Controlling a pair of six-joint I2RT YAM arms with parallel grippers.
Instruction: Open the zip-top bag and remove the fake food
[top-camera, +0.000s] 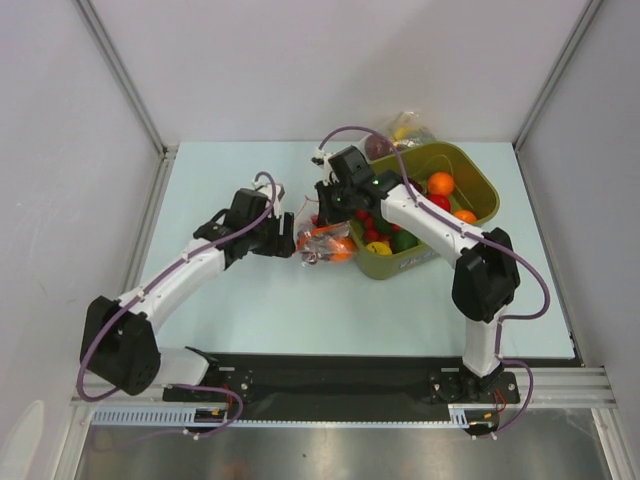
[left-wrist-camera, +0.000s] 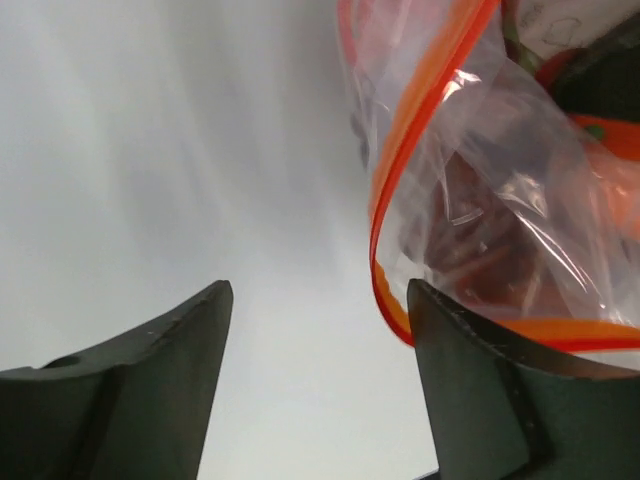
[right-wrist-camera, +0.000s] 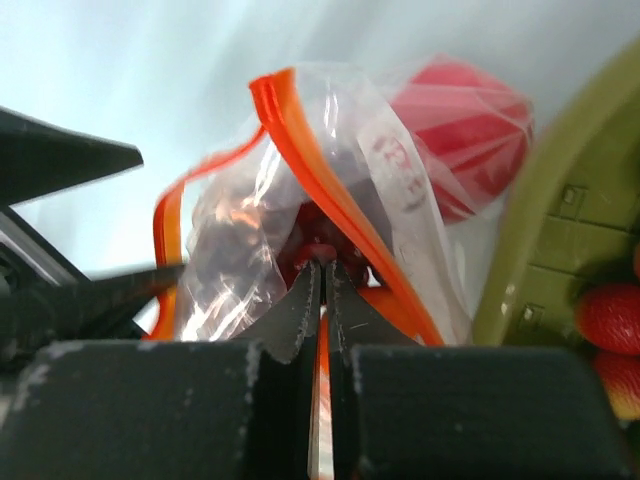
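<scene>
Here, crinkly clear zip-top bag (right-wrist-camera: 250, 240), orange-rimmed.

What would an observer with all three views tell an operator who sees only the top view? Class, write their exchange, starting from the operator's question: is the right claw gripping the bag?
Observer: Yes. Its wrist view shows the right claw shut on the bag, pinching plastic beside the orange strip.
Operator: Is the left claw holding anything?
Observer: No. Its wrist view shows the left claw open, with nothing between its fingers.
Operator: Is the mouth unzipped?
Observer: At least partly. In the right wrist view the two sides of the strip stand apart.
</scene>
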